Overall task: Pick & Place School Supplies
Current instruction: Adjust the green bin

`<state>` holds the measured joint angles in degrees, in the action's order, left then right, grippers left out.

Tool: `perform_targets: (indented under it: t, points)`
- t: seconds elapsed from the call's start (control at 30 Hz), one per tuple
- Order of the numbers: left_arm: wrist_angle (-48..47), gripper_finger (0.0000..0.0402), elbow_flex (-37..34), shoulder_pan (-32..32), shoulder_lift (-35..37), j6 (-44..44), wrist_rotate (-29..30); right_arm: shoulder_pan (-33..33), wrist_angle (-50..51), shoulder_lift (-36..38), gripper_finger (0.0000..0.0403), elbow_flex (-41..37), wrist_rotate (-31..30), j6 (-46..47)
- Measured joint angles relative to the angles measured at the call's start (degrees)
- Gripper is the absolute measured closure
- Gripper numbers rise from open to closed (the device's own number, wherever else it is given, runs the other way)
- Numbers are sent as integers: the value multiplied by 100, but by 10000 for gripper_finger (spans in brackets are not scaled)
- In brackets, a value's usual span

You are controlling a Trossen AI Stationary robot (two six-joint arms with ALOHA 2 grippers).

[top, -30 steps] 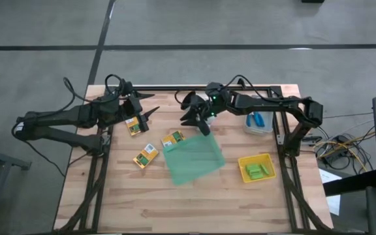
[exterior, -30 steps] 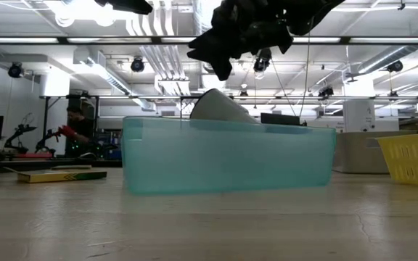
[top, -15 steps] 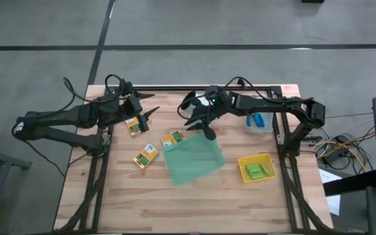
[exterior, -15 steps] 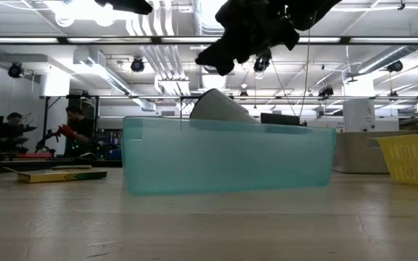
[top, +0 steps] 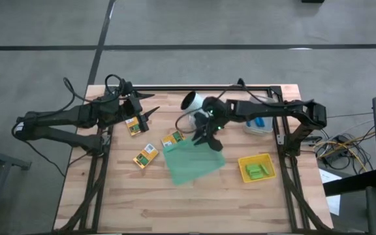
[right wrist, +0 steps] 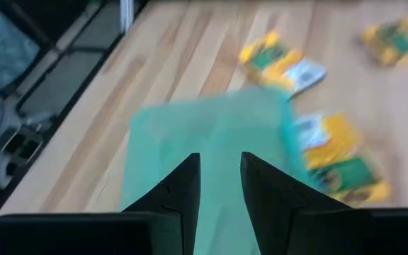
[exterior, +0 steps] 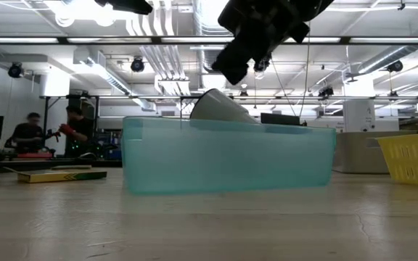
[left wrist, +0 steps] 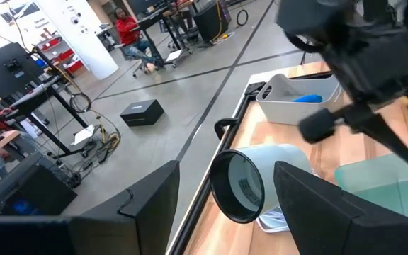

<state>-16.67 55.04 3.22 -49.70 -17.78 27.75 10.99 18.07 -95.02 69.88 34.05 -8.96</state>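
Observation:
Three yellow-and-green packets (top: 133, 125) (top: 145, 155) (top: 173, 139) lie flat on the table, left of the translucent green tray (top: 193, 158). The third packet touches the tray's far-left corner. Light-green blocks (top: 256, 171) sit in the yellow tray (top: 245, 163). Blue-handled tools (top: 258, 120) lie in a pale bin (top: 250, 128). My right gripper (top: 211, 140) hangs open above the green tray's far edge, fingers (right wrist: 183, 188) pointing down at the tray (right wrist: 204, 142), beside a packet (right wrist: 338, 159). My left gripper (top: 150, 106) waits open above the table's far left.
A white cup (top: 191, 101) lies on its side near the far edge, its mouth toward my left gripper (left wrist: 241, 185). The low view shows the green tray (exterior: 227, 156) as a wall in front, a packet (exterior: 60, 174) to its left and the yellow tray (exterior: 416, 156) to its right.
My right gripper has moved from beside the cup toward the table's near edge and a little right, ending over the green tray's far edge. The cup that it covered now shows. My left arm and all the items have kept still.

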Motion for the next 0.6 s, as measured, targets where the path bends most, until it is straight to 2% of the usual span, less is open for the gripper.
perform_targets:
  t: [0.37,0.6]
  points:
    - [-2,165,-2,0,0,0,0,-780,225,19,303,-697,-59,119]
    - [-2,165,-2,1,0,0,0,-1215,-415,43,300,-1255,95,605]
